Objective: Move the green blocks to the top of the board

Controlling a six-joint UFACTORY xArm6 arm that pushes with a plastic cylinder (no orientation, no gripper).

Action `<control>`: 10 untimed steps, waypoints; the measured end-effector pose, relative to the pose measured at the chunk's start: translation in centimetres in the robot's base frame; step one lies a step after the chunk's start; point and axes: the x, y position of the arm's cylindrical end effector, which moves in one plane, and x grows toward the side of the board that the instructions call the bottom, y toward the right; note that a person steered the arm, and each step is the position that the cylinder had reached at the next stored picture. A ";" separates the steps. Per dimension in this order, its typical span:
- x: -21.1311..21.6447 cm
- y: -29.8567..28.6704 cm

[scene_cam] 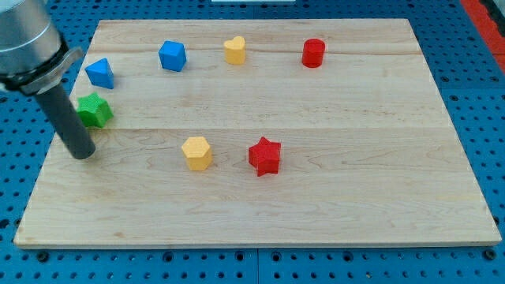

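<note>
The rod (69,126) hides the green star block's (96,110) left edge.

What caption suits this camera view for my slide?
My tip sits just below the green star block at the wooden board's left edge.

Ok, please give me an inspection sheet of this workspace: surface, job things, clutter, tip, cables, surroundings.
Surface: wooden board, light, flat.
Job's things: one green star block at the view's left edge, below the blue triangle block.
Clutter: blue cube, yellow heart, red cylinder, yellow hexagon, red star.
Grippers: none; my tip just below-left of the green star.
Cables: nothing seen.
Surroundings: blue perforated table.
</note>
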 end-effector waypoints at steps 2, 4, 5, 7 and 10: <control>-3.4 -4.8; -4.9 -1.9; -5.1 -2.3; -2.0 0.5; -13.2 1.0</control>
